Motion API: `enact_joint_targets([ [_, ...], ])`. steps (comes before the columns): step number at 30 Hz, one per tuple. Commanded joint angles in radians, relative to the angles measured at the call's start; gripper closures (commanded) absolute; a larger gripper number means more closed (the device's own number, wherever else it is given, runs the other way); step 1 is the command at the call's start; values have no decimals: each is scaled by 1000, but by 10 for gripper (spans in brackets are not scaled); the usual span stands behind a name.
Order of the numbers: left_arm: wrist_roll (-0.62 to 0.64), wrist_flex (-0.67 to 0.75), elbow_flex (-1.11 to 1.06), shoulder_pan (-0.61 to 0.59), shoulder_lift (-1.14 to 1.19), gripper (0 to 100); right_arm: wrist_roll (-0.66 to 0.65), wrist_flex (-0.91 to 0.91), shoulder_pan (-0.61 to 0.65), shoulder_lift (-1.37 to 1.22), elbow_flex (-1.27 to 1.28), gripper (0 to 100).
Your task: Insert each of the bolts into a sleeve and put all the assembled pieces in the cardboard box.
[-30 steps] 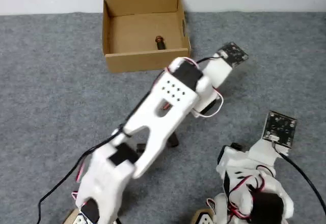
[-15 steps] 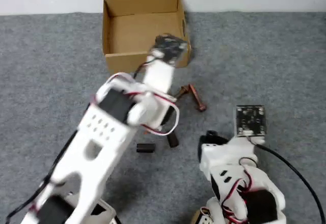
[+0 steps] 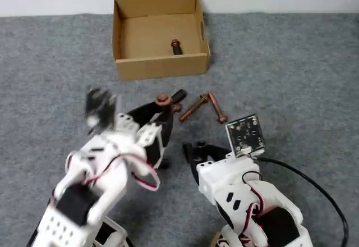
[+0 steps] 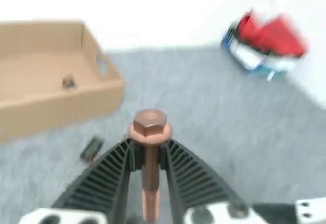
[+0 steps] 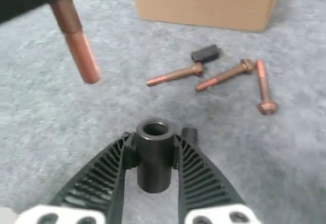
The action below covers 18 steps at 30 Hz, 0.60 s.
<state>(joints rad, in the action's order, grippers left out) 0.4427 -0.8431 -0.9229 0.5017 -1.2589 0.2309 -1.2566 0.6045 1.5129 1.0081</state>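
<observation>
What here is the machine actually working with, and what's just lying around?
Part of the job:
- bolt in the left tool
- sleeve in the right tool
- three loose bolts
- loose sleeves
- cardboard box with one finished piece inside

Just lying about:
- blurred red, white and blue object
- grey carpet

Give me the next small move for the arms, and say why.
Probably shift the left gripper so its copper bolt hangs over the black sleeve held by the right gripper. The sleeve's bore faces up, but the bolt's tip sits off to one side of it, not yet above it.
</observation>
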Motion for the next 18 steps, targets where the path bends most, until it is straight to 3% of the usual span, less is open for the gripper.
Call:
enact_joint_targets([
  [1, 11, 95, -58, -5, -164, 996, -12, 59, 59, 10, -5, 991],
  [8, 121, 103, -73, 3, -298, 996, -164, 174, 166, 5, -5, 991],
  [13, 158, 97, -76, 3, -311, 996, -272, 259, 170, 1, -6, 991],
  [18, 160, 97, -77, 6, -311, 996, -288, 300, 170, -1, -11, 991],
])
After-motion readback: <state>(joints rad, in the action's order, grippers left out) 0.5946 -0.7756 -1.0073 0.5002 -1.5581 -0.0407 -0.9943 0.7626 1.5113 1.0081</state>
